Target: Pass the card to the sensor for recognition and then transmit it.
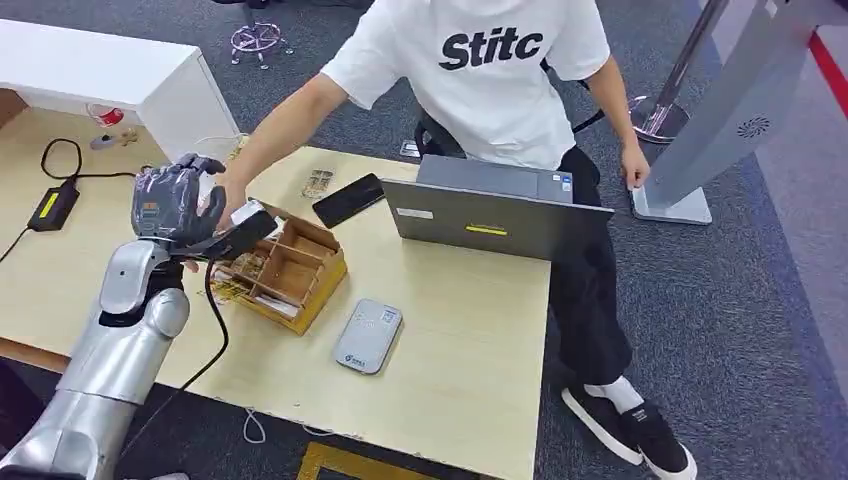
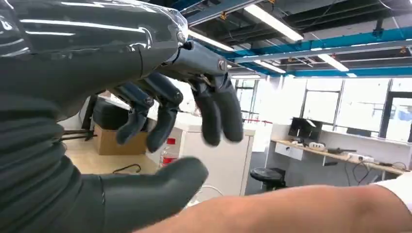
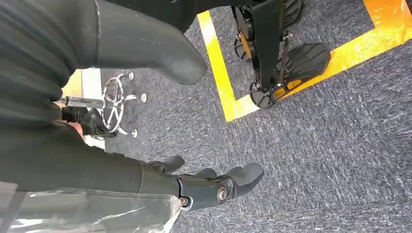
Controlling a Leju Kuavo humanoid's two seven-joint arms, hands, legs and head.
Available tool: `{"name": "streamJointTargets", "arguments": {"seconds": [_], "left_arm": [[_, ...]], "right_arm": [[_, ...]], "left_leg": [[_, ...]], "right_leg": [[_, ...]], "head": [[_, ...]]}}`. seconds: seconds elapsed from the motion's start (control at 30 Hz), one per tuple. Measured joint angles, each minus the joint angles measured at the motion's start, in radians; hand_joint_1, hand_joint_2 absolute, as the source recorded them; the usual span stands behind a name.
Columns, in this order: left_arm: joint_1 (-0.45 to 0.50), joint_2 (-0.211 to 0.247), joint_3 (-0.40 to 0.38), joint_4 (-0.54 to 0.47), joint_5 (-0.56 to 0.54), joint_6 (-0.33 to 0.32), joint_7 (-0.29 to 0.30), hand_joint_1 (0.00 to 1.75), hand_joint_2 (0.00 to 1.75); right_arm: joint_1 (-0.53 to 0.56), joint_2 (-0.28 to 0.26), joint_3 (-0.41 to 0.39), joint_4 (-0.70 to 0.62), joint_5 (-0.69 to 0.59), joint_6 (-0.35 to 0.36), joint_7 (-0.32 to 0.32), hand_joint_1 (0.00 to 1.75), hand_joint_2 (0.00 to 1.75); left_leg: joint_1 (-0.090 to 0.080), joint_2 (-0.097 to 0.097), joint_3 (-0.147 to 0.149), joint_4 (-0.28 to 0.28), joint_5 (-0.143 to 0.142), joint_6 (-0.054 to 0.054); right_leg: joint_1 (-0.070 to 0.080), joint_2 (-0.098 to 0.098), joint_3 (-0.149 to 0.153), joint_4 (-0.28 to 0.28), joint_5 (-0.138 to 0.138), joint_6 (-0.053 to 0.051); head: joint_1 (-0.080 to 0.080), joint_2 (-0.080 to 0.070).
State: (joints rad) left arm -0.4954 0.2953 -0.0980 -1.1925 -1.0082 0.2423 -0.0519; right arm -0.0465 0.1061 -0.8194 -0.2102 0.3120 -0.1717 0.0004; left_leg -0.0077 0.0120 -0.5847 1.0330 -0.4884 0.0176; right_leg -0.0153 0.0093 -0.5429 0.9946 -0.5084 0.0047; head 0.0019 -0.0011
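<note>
No card could be made out for certain; it may have lain in the wooden organizer (image 1: 290, 272) or in the person's hand (image 1: 232, 200) reaching in beside the robot's left hand (image 1: 178, 200). That hand was raised by the organizer's far left end, holding nothing, its fingers (image 2: 214, 116) loosely apart from the thumb. The right hand (image 3: 214, 187) hung over the floor, empty, fingers half curled. To take the card well, the left hand would need to stay wide and pinch only once the card sat between thumb and fingers, then carry it flat to the grey reader (image 1: 368, 336)
</note>
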Motion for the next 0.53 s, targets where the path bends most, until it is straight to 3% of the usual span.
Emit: {"name": "streamJointTargets", "arguments": {"seconds": [0.2, 0.43, 0.53], "left_arm": [[0.03, -0.002, 0.0, -0.053, 0.016, 0.022, -0.011, 0.0, 1.75], [0.208, -0.064, 0.023, -0.3, 0.126, 0.247, -0.152, 0.0, 1.75], [0.288, -0.097, 0.027, -0.413, 0.165, 0.305, -0.194, 0.0, 1.75]], "right_arm": [[0.0, 0.0, -0.006, 0.0, -0.002, -0.001, 0.0, 0.0, 1.75], [0.0, 0.01, -0.027, 0.0, -0.006, -0.034, 0.0, 0.0, 1.75], [0.001, 0.015, -0.035, 0.0, -0.008, -0.042, 0.0, 0.0, 1.75]], "left_leg": [[0.0, 0.0, 0.0, 0.0, 0.0, 0.0], [0.0, 0.001, 0.0, 0.0, -0.001, 0.0], [0.0, 0.001, 0.0, 0.0, -0.002, 0.0]], "right_leg": [[0.0, 0.0, 0.0, 0.0, 0.0, 0.0], [0.0, 0.001, 0.0, -0.001, -0.001, 0.0], [0.0, 0.001, 0.0, -0.001, -0.001, 0.0]], "head": [[0.0, 0.0], [0.0, 0.0], [0.0, 0.0]]}}
